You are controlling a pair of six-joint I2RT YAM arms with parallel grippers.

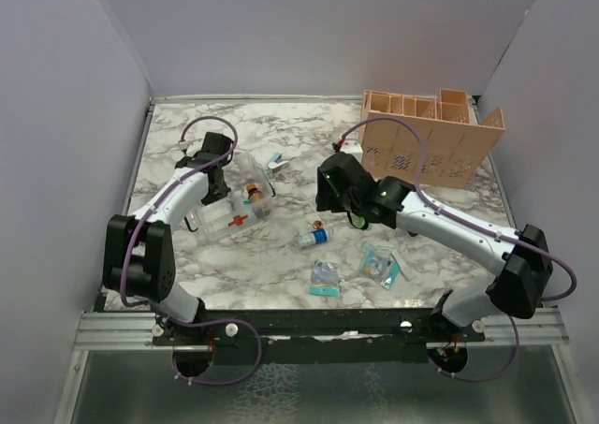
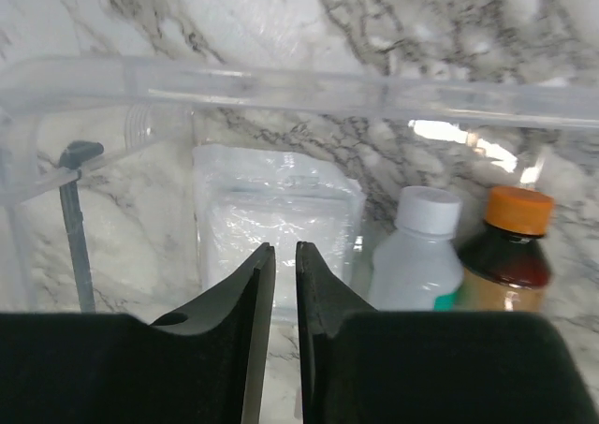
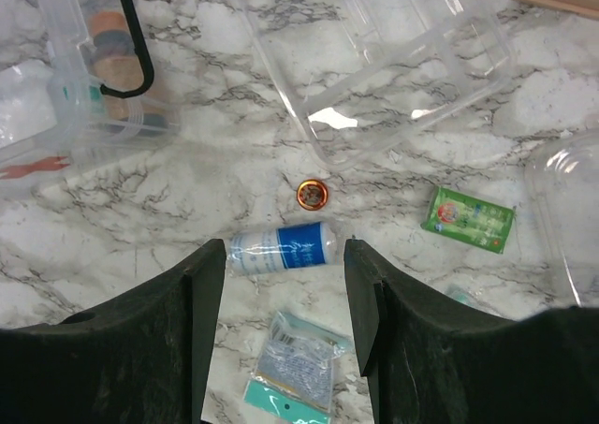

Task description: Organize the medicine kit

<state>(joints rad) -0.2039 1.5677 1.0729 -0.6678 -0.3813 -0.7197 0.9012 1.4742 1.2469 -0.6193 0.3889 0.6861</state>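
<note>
Marble tabletop (image 1: pixel 262 265) in a grey-walled booth. At left, the open clear kit (image 1: pixel 245 220) already holds a gauze pack (image 2: pixel 276 209) and two bottles (image 2: pixel 426 255). The left tool (image 2: pixel 282 248), nearly closed and empty, hovers over the kit. Right of the kit, the right tool (image 3: pixel 284 244), spread wide and empty, hangs above a loose vial (image 3: pixel 281 249). Packets (image 1: pixel 379 263) further right of the kit are also unpacked.

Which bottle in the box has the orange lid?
The dark brown bottle, rightmost in the left wrist view; the pale bottle beside it has a white cap.
</note>
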